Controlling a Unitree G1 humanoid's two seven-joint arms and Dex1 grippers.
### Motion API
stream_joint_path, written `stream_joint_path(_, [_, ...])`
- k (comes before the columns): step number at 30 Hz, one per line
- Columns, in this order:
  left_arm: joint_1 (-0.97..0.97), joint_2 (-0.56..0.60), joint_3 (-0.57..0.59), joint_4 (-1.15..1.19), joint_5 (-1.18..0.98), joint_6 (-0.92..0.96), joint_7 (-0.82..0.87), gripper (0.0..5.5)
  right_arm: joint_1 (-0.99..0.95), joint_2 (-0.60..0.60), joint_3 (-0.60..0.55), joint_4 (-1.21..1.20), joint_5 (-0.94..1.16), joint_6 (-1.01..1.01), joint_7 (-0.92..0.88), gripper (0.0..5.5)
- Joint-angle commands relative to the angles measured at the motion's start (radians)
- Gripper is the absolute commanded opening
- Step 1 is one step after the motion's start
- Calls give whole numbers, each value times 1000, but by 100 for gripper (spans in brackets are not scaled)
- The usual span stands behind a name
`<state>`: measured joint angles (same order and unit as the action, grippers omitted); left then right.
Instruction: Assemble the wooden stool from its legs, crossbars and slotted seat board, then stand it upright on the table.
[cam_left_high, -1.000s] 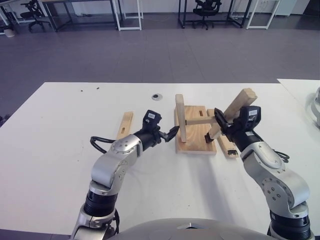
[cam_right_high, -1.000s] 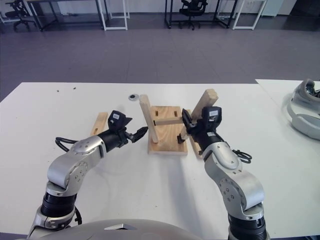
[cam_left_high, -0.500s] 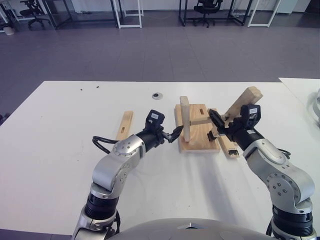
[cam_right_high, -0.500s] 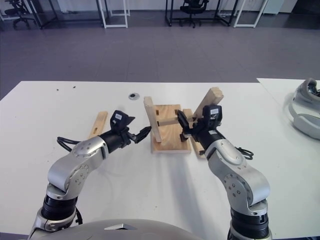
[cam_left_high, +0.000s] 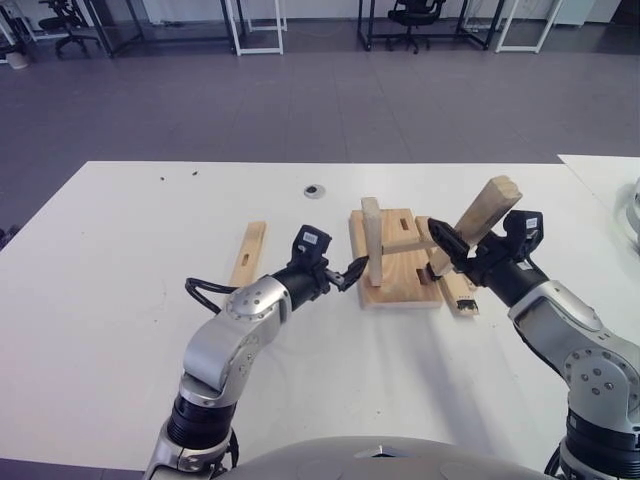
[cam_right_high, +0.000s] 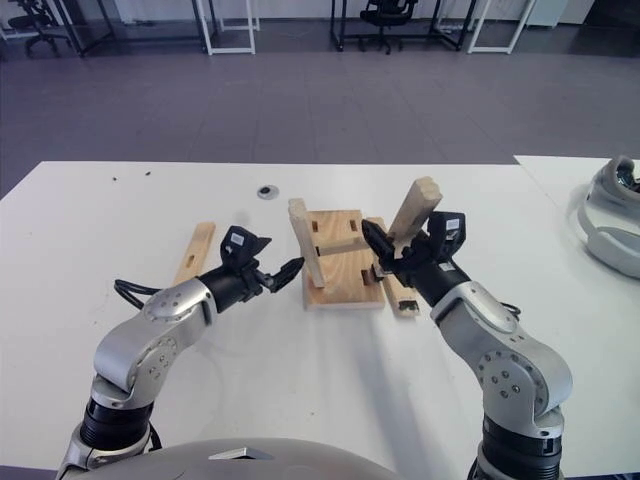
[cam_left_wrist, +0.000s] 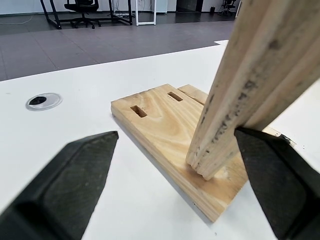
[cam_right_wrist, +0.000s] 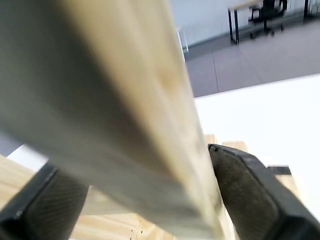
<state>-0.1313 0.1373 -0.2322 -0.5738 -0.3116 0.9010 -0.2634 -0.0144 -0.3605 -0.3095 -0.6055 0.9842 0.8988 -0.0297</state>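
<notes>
Now my left pincer (cam_left_high: 357, 271) has crept forward: wide open, just short of upright leg (cam_left_high: 372, 238), not gripping, seat board (cam_left_high: 398, 292) beneath. Right pincer (cam_left_high: 442, 255) seems clamped on tilted leg (cam_left_high: 486, 205). Ready to steady and seat.

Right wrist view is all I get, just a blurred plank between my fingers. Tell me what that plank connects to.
Observer: The tilted leg in the right gripper meets a crossbar running to an upright leg standing on the seat board.
Operator: Report the left gripper.
Observer: The left gripper is open, its fingertips just short of the upright leg.
Operator: List spare parts.
Observer: One loose wooden piece lies flat left of the board, a second piece right of it.
</notes>
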Motion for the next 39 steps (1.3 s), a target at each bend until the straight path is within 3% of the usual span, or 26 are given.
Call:
stream_joint_path(1, [3, -9, -9, 4, 0, -19, 9, 429, -52, 62, -33, 45, 157, 33, -91, 404])
stream_joint_path(17, [-13, -22, -54, 78, 10, -66, -6, 429, -52, 60, 5, 116, 717, -85, -434, 404])
stream_joint_path(23, [-14, -25, -57, 81, 20, -68, -7, 429, 5, -14, 62, 161, 806, -103, -508, 404])
stream_joint_path(29, [-13, -27, -64, 83, 25, -68, -8, 429, 43, -11, 69, 228, 898, -178, -563, 404])
stream_joint_path(39, [5, 1, -70, 70, 31, -64, -15, 429, -8, -151, 118, 142, 793, -164, -491, 404])
